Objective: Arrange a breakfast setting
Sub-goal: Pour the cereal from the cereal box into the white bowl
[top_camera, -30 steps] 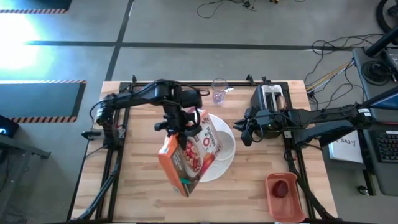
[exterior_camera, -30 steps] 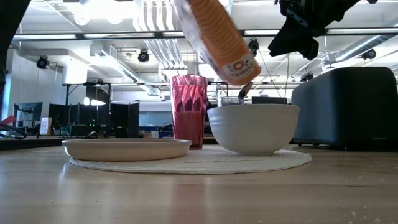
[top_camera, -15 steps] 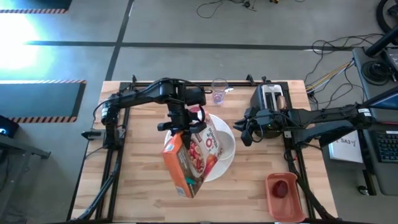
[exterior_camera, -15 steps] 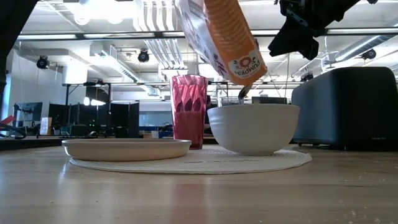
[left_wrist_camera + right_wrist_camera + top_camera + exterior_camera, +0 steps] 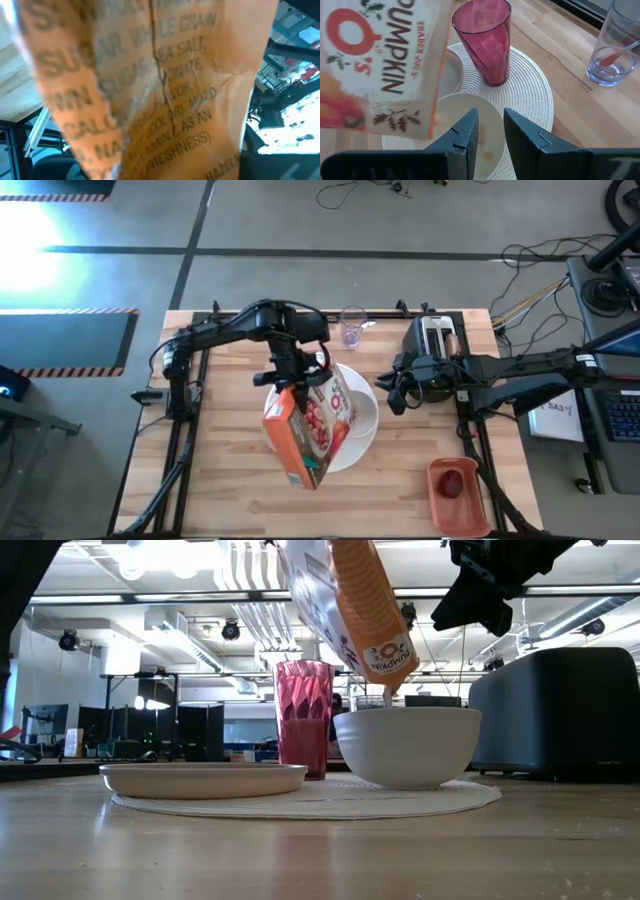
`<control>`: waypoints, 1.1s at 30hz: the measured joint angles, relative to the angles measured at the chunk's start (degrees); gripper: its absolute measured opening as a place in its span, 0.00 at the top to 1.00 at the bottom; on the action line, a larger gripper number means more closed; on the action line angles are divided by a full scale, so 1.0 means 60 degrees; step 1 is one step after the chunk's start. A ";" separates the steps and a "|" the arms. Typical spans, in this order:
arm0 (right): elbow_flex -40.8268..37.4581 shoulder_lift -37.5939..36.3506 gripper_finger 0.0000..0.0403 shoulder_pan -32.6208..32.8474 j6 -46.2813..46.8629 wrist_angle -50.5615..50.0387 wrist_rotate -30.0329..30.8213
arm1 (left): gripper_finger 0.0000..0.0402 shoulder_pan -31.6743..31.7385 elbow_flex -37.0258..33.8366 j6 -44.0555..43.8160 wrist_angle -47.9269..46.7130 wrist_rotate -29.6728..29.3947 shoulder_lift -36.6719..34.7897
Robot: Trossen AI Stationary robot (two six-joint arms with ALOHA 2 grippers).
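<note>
A: The cereal box [image 5: 305, 432], orange and held tipped, hangs over the white bowl [image 5: 406, 745] near the middle of the table [image 5: 220, 470], its open corner pointing down just above the bowl's rim. The left gripper [image 5: 290, 376] has its fingers clamped on the box's upper end.

B: So the step in hand looks like pouring. How should it go?

A: Going by the low view, the spout sits over the bowl's near-left rim, so the pour should stay slow, with the opening kept inside the rim so that nothing lands on the round placemat [image 5: 300, 802]. Then the box should tip back before it lifts away.

B: And the count, left to right?

A: One shallow plate [image 5: 203, 778] on the placemat's left side, one pink cup [image 5: 303, 716] behind it, one bowl, one cereal box. Toward the table's far edge stands one clear glass [image 5: 352, 326] with a small spoon in it. One black toaster [image 5: 435, 335] sits near the far right corner, and one reddish tray [image 5: 458, 492] with a single red fruit [image 5: 453, 484] lies by the near right corner.

B: The other arm?

A: The right gripper [image 5: 487, 134] waits beside the toaster, facing the bowl, its fingers a little apart and holding nothing.
</note>
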 joint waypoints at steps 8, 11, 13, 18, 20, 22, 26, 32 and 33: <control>0.0000 0.0000 0.80 0.0000 0.0000 0.0000 -0.0001 | 0.94 0.0008 -0.0006 -0.0079 0.0084 0.0030 0.0003; 0.0000 0.0000 0.80 0.0002 0.0000 0.0000 0.0002 | 0.93 0.0047 -0.0023 -0.0038 -0.0010 0.0028 0.0000; 0.0000 0.0000 0.80 0.0002 0.0000 0.0000 -0.0001 | 0.93 0.0070 -0.0032 -0.0043 0.0099 0.0026 0.0000; 0.0000 0.0000 0.80 0.0002 0.0000 0.0000 0.0002 | 0.93 0.0111 -0.0067 -0.0017 0.0019 0.0065 -0.0004; 0.0000 0.0000 0.80 -0.0001 0.0000 0.0000 -0.0001 | 0.93 0.0114 -0.0063 -0.0165 0.0231 0.0070 -0.0002; 0.0000 0.0000 0.80 0.0002 0.0000 0.0000 0.0001 | 0.93 0.0118 -0.0077 -0.0169 0.0080 0.0070 0.0000; 0.0000 0.0000 0.80 0.0002 0.0000 0.0000 0.0001 | 0.93 0.0143 -0.0067 -0.0214 0.0128 0.0077 -0.0004; 0.0000 0.0000 0.80 0.0002 0.0000 0.0000 0.0001 | 0.93 0.0096 -0.0163 -0.0258 0.0094 0.0077 -0.0004; 0.0000 0.0000 0.80 0.0002 0.0000 0.0000 0.0001 | 0.93 0.0096 -0.0169 -0.0273 -0.0008 0.0077 0.0002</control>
